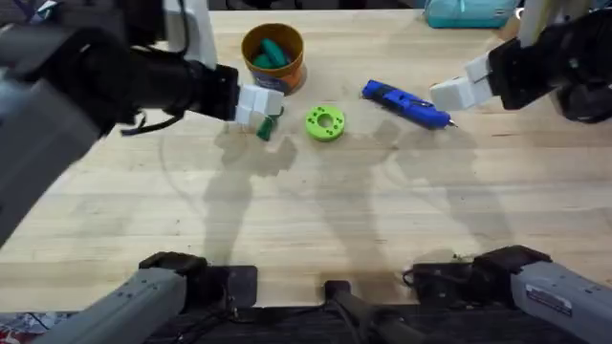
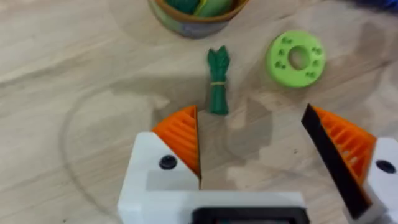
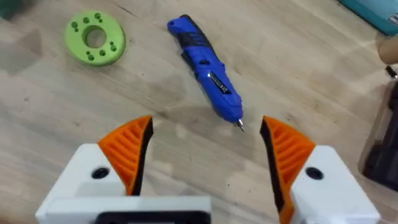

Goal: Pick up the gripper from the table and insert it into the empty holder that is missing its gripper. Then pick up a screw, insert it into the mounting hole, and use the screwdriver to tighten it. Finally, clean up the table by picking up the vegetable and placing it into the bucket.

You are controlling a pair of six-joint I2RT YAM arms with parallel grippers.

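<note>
Inside, the bucket (image 1: 273,55) holds teal pieces (image 1: 271,54).

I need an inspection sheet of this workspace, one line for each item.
Surface: table, light wooden planks.
Job's things: vegetable lies on the wood beside the bucket; screwdriver lies flat.
Clutter: lime-green ring between vegetable and screwdriver; green and teal pieces inside the bucket.
Claws: left claw open, next to the vegetable; right claw open, high above the table near the screwdriver.
Cables: dark cable under the left arm.
Surroundings: teal object at the far edge.
</note>
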